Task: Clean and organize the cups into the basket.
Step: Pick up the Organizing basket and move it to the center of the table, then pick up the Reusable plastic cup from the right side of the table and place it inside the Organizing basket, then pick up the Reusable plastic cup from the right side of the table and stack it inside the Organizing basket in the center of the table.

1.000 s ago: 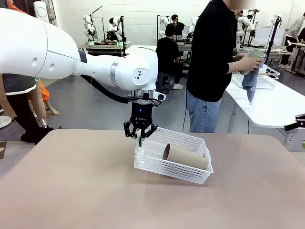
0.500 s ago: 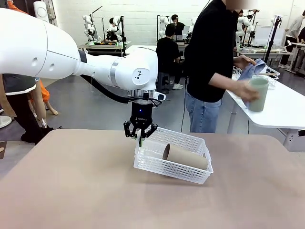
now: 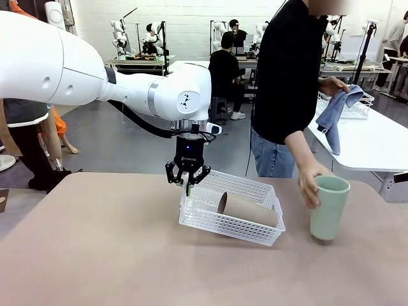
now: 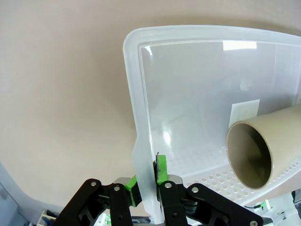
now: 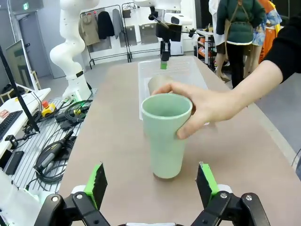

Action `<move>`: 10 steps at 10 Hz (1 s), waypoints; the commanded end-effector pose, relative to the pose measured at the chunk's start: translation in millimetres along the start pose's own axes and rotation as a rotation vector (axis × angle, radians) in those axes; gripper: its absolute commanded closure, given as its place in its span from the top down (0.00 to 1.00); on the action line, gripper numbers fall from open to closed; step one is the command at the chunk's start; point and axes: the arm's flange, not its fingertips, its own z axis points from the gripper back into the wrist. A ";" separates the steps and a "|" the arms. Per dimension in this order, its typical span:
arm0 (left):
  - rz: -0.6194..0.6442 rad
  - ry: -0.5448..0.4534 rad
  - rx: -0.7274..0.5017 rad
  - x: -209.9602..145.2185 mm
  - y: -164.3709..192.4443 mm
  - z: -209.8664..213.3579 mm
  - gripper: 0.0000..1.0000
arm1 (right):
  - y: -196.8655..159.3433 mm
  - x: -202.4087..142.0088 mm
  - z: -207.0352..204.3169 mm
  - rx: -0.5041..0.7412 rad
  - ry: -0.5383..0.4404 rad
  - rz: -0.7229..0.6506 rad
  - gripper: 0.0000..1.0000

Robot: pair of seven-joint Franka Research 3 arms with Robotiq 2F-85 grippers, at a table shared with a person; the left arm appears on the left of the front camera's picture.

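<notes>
My left gripper (image 3: pixel 187 183) is shut on the near-left rim of the white mesh basket (image 3: pixel 231 228), which it holds tilted up on that side. One tan cup (image 3: pixel 250 210) lies on its side inside. In the left wrist view the green pads (image 4: pixel 162 169) pinch the basket wall (image 4: pixel 134 89), with the tan cup's (image 4: pixel 256 150) open mouth to the right. A pale green cup (image 3: pixel 328 210) stands upright on the table right of the basket, a person's hand (image 3: pixel 308 183) gripping it near the rim. My right gripper (image 5: pixel 152 183) is open just short of the green cup (image 5: pixel 165 136), its fingers apart on either side.
The person stands at the table's far right edge holding a blue cloth (image 3: pixel 335 113) in the other hand. A white side table (image 3: pixel 370 143) lies behind on the right. Bare tabletop (image 3: pixel 95 255) stretches to the left and front of the basket.
The person has turned from the side table and brought the green cup down onto my table, right of the basket. My left gripper and the basket have not moved.
</notes>
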 end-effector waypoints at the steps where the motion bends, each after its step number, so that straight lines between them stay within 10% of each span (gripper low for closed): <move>1: 0.000 -0.001 0.000 -1.1 0.8 1.0 0.00 | 3.2 1.7 1.5 0.003 0.017 0.004 1.00; 10: 0.000 -0.001 0.000 -1.1 0.8 1.0 0.00 | 3.2 1.7 1.5 0.003 0.017 0.004 1.00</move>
